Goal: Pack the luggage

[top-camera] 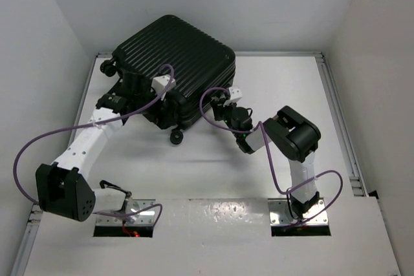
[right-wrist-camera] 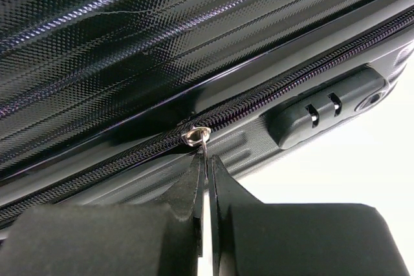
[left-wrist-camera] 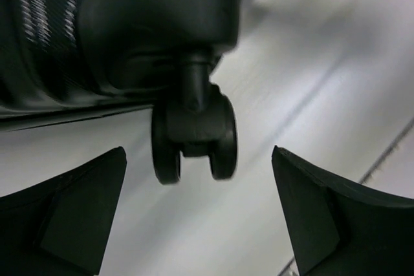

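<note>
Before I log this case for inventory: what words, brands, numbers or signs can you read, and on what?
No readable text in any view.
Luggage shell: no brand or label shows.
Lock dials: digits too dark to read.
Wheel: blurred, no marking visible.
Zip pull: plain metal, no mark seen.

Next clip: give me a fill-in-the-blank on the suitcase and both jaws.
The left jaws stand ___, a wheel of the luggage in view between them.
The right jaws are shut on the ___ pull.
In the right wrist view, the lock sits to the ___ of that pull.
The luggage shell is ___.
Missing: open; zipper; right; black.
</note>
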